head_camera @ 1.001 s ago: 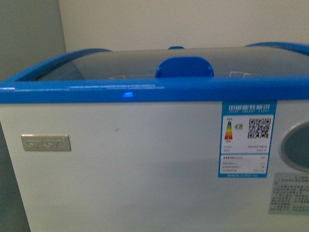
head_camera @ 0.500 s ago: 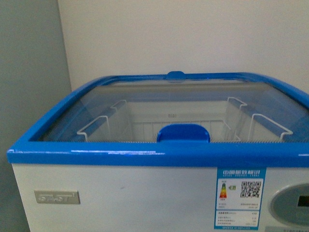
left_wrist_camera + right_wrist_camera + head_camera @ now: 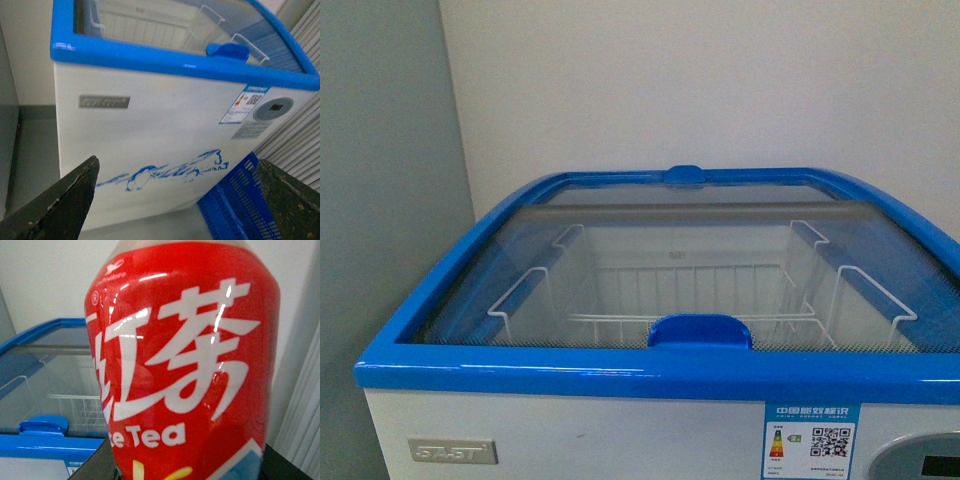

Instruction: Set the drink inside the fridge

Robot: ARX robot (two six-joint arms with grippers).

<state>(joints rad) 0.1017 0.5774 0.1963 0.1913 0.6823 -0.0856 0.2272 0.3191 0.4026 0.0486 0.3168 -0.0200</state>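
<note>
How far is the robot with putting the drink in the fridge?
Done: the drink is picked up; its red label fills the right wrist view, so the right gripper seems shut on it. In hand: the robot faces the fridge, left gripper open and empty. Left: the glass lid looks shut, so slide it open by its blue handle, then lower the drink into the wire basket.

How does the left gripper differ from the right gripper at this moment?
The left gripper is open, jaws wide apart; the right gripper is shut on the drink. The left gripper holds nothing; the right gripper carries that red-labelled bottle. Both have dark jaws and are outside the fridge.
</note>
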